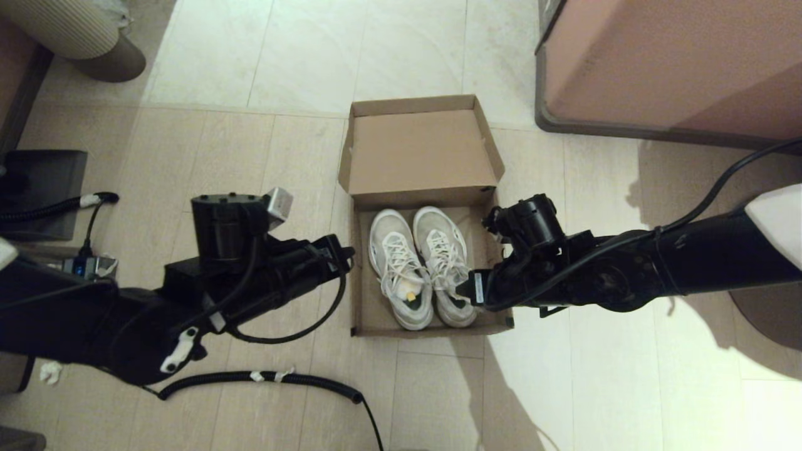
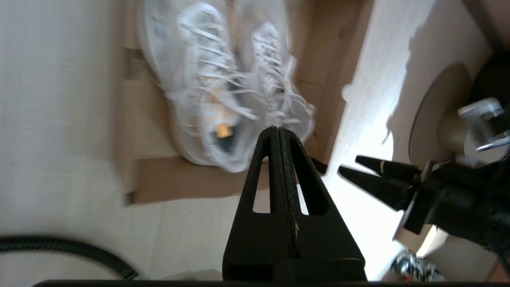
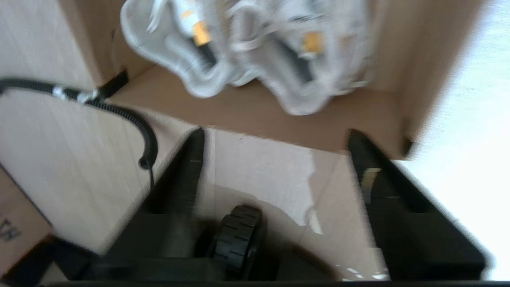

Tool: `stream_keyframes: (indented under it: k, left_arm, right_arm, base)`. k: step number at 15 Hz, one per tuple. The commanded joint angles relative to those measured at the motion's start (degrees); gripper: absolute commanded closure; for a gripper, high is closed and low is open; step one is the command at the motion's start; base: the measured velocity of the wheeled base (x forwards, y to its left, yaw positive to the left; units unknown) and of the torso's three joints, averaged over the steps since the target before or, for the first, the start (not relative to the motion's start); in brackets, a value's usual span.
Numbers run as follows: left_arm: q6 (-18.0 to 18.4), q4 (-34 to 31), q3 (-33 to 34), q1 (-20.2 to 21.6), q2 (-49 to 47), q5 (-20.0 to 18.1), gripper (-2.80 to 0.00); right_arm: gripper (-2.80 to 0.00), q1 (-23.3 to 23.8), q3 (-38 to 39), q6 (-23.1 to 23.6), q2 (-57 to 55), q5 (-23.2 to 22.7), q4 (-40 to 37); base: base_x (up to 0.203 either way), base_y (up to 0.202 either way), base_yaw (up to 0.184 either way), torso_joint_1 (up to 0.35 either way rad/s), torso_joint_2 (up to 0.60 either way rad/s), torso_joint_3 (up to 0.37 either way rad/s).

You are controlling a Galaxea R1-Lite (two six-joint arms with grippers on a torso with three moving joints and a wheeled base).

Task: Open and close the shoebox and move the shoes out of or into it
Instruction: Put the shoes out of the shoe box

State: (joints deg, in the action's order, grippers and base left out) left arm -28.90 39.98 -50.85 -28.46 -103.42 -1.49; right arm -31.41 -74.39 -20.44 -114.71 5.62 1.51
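right jaws (image 3: 275,147) spread, left jaws (image 2: 278,131) closed, shoes (image 1: 421,266) between

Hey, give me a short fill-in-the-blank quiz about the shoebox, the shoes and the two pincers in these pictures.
1. The lid of the shoebox is ____.
2. Both shoes lie ____ the shoebox, side by side.
3. The left pincer has its fingers ____, holding nothing.
4. The right pincer has its fingers ____, with floor showing between them.

Missing words: open; inside; shut; open
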Motion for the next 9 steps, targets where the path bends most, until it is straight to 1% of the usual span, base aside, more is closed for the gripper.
stream_keyframes:
  k: [1,3,6,7,8,9]
  left_arm:
    - [-0.07,-2.9,-5.36,-3.7,-4.96,1.62,0.0]
    - [0.03,-8.37,-13.05,-7.9,-10.25,5.61,0.0]
    - [0.44,-13.71,-25.3,-13.09,-21.96,13.16,0.0]
    - [2.12,-14.72,-28.63,-14.08,-25.62,15.39,0.0]
    - [4.84,-15.23,-31.1,-14.79,-28.49,17.85,0.0]
    - [7.56,-15.5,-32.81,-15.62,-30.43,21.45,0.0]
  right_arm:
    - [0.0,2.42,1.15,-0.17,3.2,0.06,-0.01]
    - [0.0,5.89,2.81,-0.05,6.01,0.02,0.06]
    - [0.0,9.96,5.26,0.82,9.32,0.01,0.18]
    - [0.0,10.17,6.52,1.05,10.32,0.01,0.34]
    - [0.0,10.21,8.04,1.23,11.14,-0.04,0.96]
    - [0.0,10.22,9.82,1.84,11.34,-0.07,2.37]
  base:
    - [0.0,0.0,0.0,0.0,0.0,0.0]
    - [0.0,0.0,0.0,0.0,0.0,0.0]
    - [0.0,0.0,0.0,0.0,0.0,0.0]
    - [0.0,0.0,0.0,0.0,0.0,0.0]
    - [0.0,0.0,0.0,0.0,0.0,0.0]
    - [0.0,0.0,0.0,0.0,0.0,0.0]
